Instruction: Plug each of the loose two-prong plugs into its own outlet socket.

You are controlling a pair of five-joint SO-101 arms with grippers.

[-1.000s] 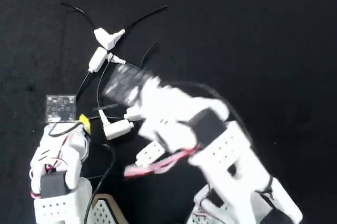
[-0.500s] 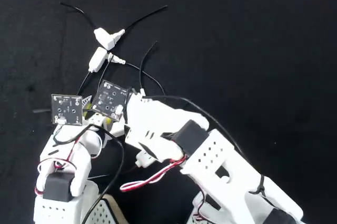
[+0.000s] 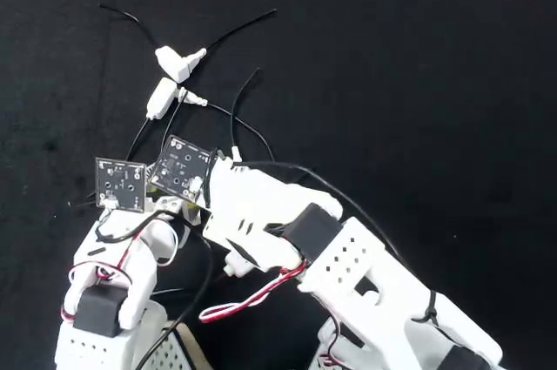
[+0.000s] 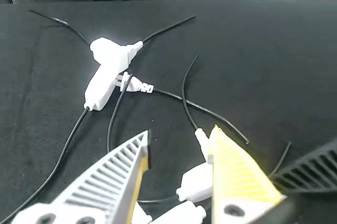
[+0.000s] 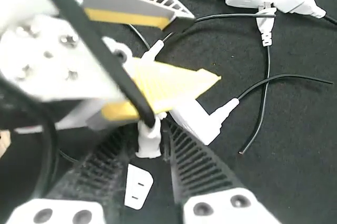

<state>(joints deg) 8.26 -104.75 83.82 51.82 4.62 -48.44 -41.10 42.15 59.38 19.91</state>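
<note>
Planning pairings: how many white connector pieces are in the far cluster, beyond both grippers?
3: a farther body, a nearer body next to it, and a small plug beside that. Nothing covers that cluster.

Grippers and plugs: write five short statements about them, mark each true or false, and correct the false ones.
1. The left gripper is open. True.
2. The table cover is white. False: the table cover is black.
3. The right gripper is closed on a small white plug. True.
4. The plug cables are white. False: the cables are black.
5. The two grippers sit at opposite ends of the table. False: they are close together, side by side at the near edge.
</note>
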